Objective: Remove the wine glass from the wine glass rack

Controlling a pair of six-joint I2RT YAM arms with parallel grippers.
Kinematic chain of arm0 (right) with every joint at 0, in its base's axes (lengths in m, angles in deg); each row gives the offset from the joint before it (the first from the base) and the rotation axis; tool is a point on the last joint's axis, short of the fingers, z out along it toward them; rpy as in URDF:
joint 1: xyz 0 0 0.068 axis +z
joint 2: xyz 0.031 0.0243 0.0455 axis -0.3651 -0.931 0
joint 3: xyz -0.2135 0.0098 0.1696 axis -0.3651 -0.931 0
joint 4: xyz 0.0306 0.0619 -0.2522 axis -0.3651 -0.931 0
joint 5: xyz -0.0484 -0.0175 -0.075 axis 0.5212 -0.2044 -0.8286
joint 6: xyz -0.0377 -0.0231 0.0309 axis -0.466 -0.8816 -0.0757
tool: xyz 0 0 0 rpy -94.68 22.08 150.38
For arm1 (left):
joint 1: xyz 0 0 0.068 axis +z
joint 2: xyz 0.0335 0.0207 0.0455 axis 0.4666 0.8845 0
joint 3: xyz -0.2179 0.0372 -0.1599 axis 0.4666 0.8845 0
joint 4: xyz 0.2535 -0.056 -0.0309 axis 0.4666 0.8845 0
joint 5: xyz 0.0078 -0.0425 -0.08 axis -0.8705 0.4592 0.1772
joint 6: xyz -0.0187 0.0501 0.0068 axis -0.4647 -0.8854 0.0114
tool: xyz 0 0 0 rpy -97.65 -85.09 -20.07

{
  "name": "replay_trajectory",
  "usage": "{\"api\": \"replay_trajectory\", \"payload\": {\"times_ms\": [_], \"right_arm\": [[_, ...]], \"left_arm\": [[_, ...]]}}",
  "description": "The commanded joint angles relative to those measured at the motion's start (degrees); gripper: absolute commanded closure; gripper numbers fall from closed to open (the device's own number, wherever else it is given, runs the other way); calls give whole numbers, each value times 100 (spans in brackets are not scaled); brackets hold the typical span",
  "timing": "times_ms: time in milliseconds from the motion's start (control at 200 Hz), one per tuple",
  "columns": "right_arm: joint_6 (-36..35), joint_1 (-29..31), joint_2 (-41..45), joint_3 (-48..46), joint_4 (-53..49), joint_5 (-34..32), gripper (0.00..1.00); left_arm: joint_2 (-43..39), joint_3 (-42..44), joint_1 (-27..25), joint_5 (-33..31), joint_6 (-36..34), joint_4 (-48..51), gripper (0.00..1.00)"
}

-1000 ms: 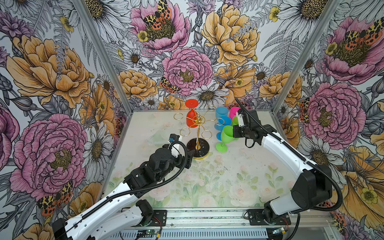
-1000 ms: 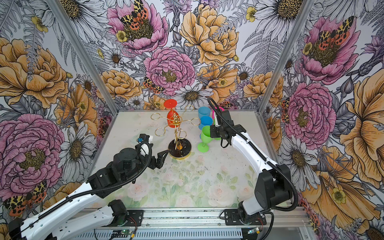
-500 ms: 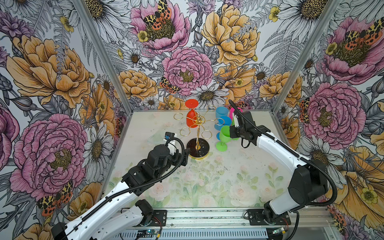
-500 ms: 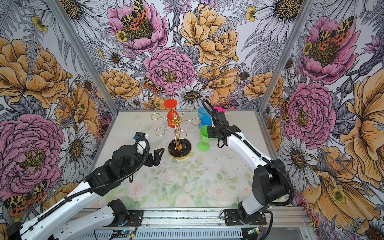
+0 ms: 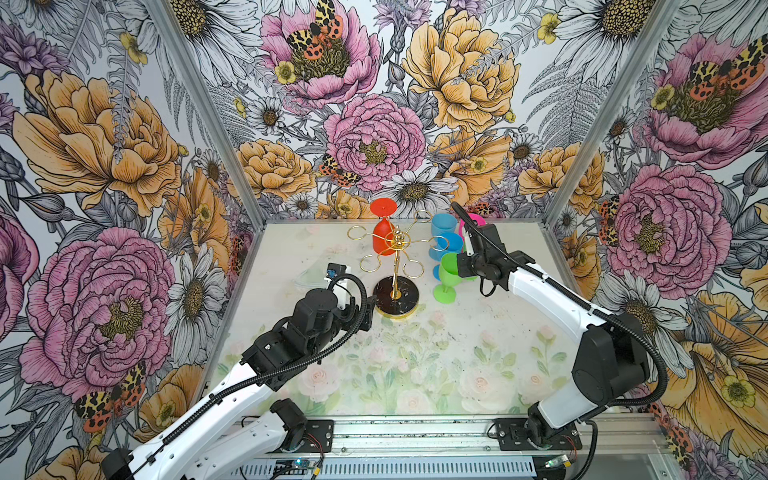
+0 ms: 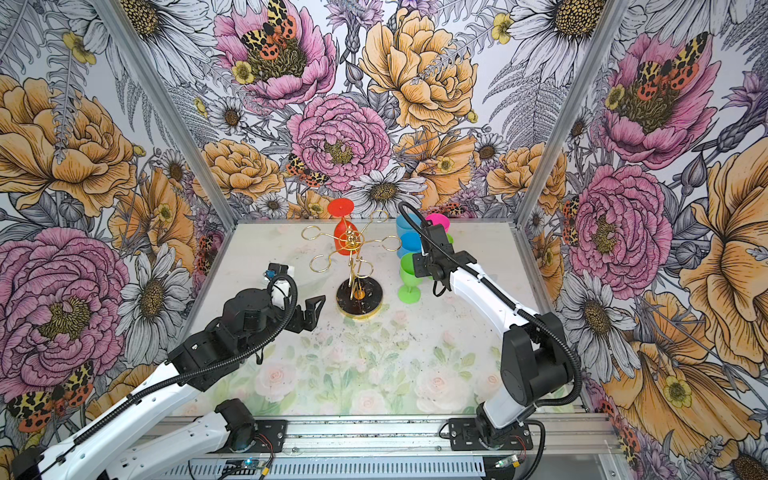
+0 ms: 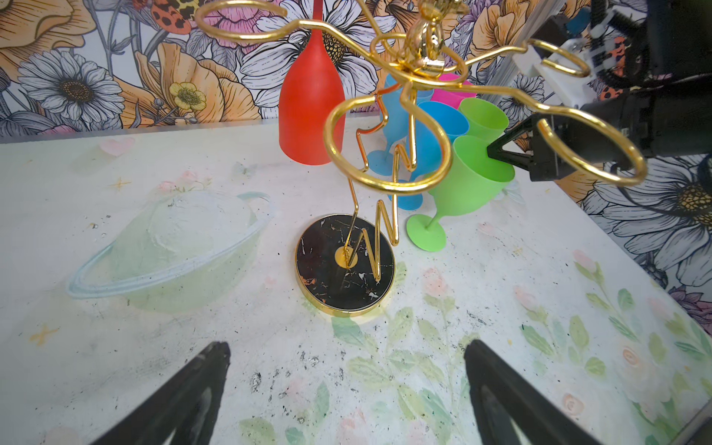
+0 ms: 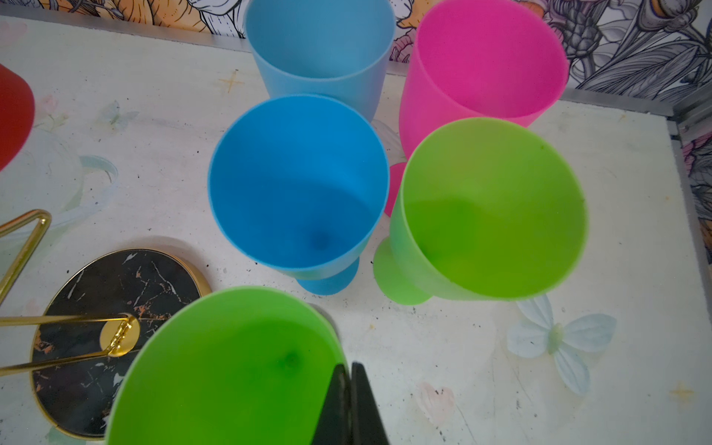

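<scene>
While the right gripper (image 8: 348,385) pinches a green plastic wine glass (image 8: 231,366), the left gripper (image 7: 345,346) gapes left of the gold wire rack (image 7: 323,277).

- My right gripper (image 8: 350,368) pinches the near green glass (image 8: 231,370) at its rim
- Beyond stand a blue glass (image 8: 296,185), a paler blue glass (image 8: 319,42), a pink glass (image 8: 481,61), a second green glass (image 8: 489,215)

Left end effector (image 7: 346,346) gapes wide; right end effector (image 8: 350,366) clamps closed.
</scene>
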Motion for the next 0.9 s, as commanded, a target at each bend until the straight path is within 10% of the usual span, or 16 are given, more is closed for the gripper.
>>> {"api": "replay_trajectory", "payload": {"times_ms": [0,896], "right_arm": [[-34,42,-104,-36,222,-101,100],[97,44,155,-34,191,42,66]], "left_arm": [[-31,-225,57,52,43,72,3],[-5,-512,226,218,-59,255,3]]}}
